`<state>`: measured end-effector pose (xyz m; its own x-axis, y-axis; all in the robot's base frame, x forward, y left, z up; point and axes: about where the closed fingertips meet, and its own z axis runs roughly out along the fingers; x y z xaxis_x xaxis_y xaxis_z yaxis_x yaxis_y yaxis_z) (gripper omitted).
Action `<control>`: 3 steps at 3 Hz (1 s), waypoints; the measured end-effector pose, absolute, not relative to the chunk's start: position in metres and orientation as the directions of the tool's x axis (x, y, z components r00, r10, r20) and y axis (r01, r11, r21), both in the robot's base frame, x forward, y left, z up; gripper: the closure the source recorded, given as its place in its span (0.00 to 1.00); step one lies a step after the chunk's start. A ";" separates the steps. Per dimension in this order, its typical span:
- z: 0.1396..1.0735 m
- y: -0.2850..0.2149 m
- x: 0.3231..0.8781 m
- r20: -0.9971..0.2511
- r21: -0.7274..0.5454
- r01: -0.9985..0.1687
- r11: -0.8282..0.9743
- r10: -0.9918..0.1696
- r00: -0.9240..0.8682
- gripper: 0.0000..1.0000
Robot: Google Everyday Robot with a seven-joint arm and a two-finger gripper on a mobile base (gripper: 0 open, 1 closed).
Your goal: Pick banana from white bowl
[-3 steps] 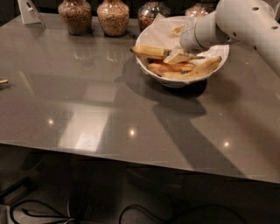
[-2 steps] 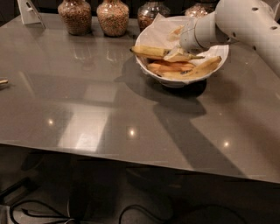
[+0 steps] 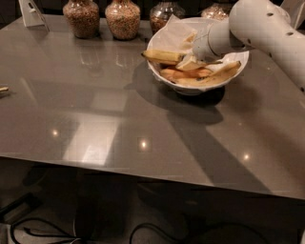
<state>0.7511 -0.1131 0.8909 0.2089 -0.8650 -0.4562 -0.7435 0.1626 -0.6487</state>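
- A glossy grey-brown table (image 3: pixel 119 109) fills most of the frame, with small light glints on its top.
- The white bowl (image 3: pixel 188 89) stands on it at upper right.
- Four glass jars (image 3: pixel 123 18) of grains line the top edge.
- A white stand (image 3: pixel 32 12) sits at upper left.
- A small object (image 3: pixel 3 88) lies at the left edge.
- The gripper (image 3: pixel 190 61) is down inside the bowl at upper right.

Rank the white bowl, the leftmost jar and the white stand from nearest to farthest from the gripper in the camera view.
1. white bowl: the gripper is inside it, back right.
2. leftmost jar: back edge, left of the bowl.
3. white stand: back-left corner.
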 end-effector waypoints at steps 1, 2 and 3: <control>0.879 -0.109 0.752 -0.468 -0.627 -0.761 0.167 -0.862 0.197 0.48; 0.875 -0.108 0.753 -0.478 -0.617 -0.766 0.179 -0.859 0.184 0.67; 0.887 -0.108 0.753 -0.467 -0.625 -0.759 0.181 -0.866 0.178 0.90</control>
<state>0.7526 -0.1076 0.8872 0.1784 -0.8659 -0.4674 -0.7593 0.1810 -0.6251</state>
